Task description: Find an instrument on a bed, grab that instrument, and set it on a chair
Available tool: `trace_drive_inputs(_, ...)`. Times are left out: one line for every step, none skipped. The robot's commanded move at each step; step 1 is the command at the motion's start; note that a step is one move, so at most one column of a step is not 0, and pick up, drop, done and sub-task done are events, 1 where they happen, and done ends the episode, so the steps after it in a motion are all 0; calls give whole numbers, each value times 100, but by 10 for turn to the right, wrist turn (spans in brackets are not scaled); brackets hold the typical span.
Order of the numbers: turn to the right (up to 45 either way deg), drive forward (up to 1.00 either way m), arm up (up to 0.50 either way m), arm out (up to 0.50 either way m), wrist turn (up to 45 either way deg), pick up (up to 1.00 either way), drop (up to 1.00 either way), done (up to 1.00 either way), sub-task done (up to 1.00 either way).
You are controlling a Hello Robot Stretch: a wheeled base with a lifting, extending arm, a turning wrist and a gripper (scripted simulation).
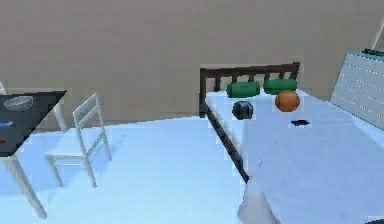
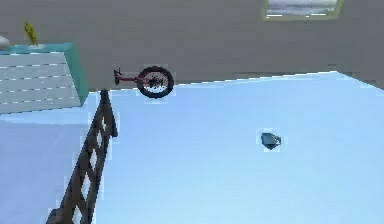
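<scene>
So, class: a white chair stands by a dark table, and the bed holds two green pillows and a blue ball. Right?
One slip: the ball is orange, not blue. The forward view shows it on the bed near the two green pillows; the white chair by the dark table is correct.

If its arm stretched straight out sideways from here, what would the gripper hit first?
Probably nothing near: the line runs over the bare pale surface to the far wall. The small dark thing lies right of it, though depth is unclear.
</scene>
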Motion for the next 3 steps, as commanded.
trace_drive_inputs(-150, 0, 0, 0, 0, 0, 0, 0, 0)
trace_drive_inputs(0, 95, 0, 0, 0, 0, 0, 0, 0)
trace_drive_inputs(-300, 0, 0, 0, 0, 0, 0, 0, 0)
